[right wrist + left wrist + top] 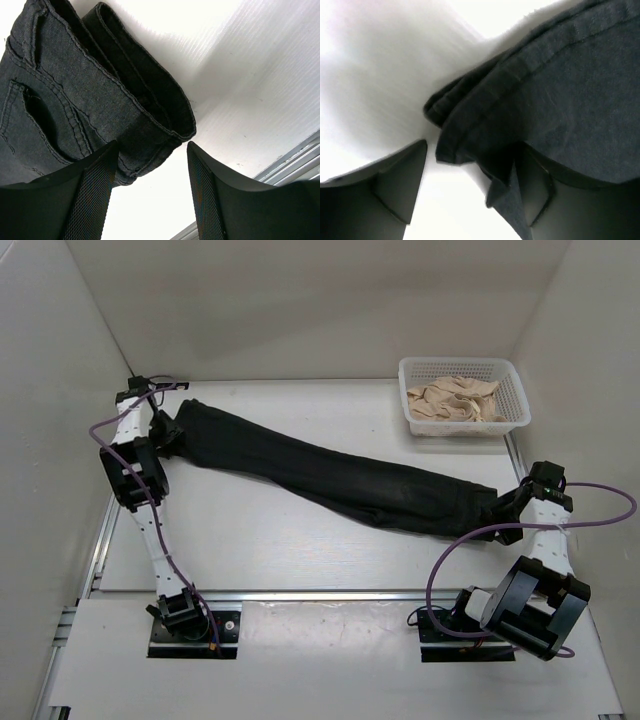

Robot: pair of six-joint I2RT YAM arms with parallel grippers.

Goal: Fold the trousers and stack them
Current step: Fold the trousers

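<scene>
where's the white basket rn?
Top view: the basket sits at the far right corner of the table, holding beige cloth, just beyond the waistband end of the trousers.

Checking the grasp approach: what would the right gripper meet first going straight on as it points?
Most likely the trousers, their waistband end lying just ahead of the open right gripper; depth is unclear.

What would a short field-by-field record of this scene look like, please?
trousers: black, laid out long, diagonally across the table
waist end: by the right gripper, open, not gripping
leg hems: by the left gripper, open, cloth overlapping one finger
basket: white, far right corner, holding beige cloth
</scene>
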